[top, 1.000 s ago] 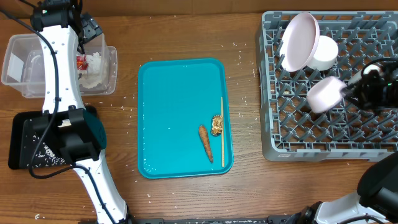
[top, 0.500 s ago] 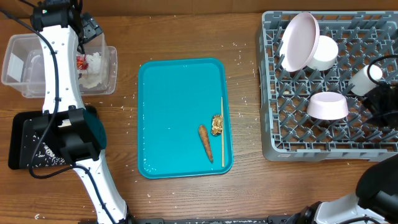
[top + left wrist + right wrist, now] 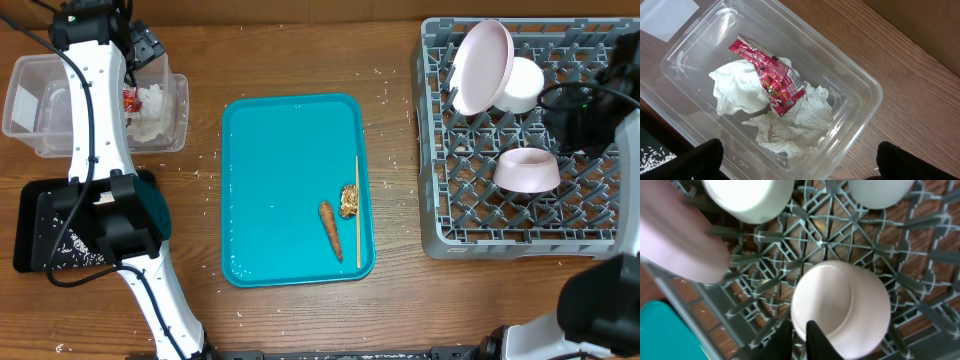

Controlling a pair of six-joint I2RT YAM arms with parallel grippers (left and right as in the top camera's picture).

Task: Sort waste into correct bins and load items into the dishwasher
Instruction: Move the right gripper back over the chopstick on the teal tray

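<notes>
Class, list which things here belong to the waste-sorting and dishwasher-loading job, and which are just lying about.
Job: crumpled napkin, red wrapper, clear tub, black tray, carrot stick, brown food bit, thin wooden stick, dish rack, plate, cup, bowl.
Lying about: teal tray.

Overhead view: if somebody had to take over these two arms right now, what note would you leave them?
Left gripper: open, empty, above the clear tub.
Right gripper: shut, empty, above the small bowl.
Done: napkin and wrapper lie in the tub; rice grains in the black tray; plate, bowl and another white dish sit in the grey rack.
To do: carrot stick, brown food bit and thin wooden stick on the teal tray need binning.
</notes>
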